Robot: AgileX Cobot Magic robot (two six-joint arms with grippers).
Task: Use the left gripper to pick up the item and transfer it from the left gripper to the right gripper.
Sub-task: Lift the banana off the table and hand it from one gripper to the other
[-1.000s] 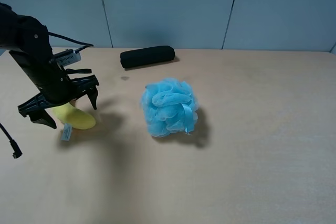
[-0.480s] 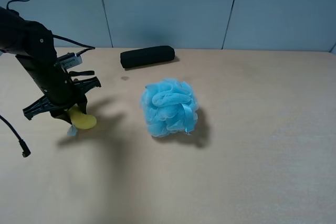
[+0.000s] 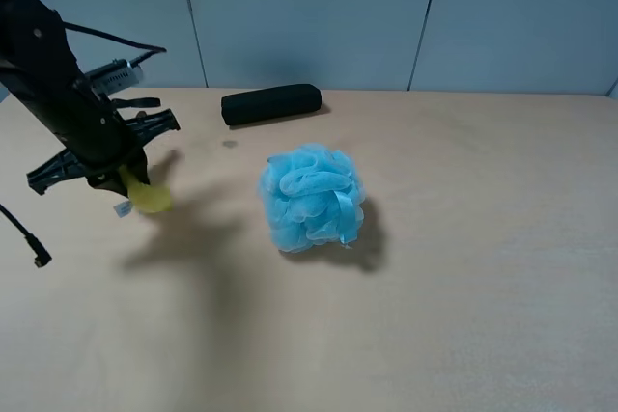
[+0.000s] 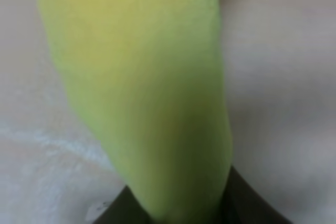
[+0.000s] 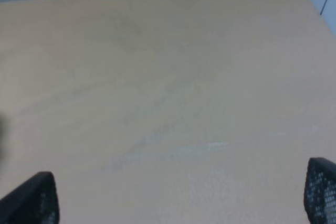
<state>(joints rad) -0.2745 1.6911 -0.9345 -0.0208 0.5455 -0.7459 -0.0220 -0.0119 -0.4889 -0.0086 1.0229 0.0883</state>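
The yellow plush banana [image 3: 147, 196] hangs clear of the tabletop at the left side of the table, clamped at its upper end in the black left gripper [image 3: 118, 174], with its rounded free end down and a small white tag beside it. In the left wrist view it fills the frame [image 4: 142, 93]. The right gripper [image 5: 176, 198] stands with its fingertips spread wide over bare table, holding nothing.

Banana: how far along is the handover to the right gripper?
Pickup looks done: the left gripper is shut on the banana, which hangs clear of the table, above its shadow. Left to do: the handover. The right gripper is open over bare table, outside the high view.
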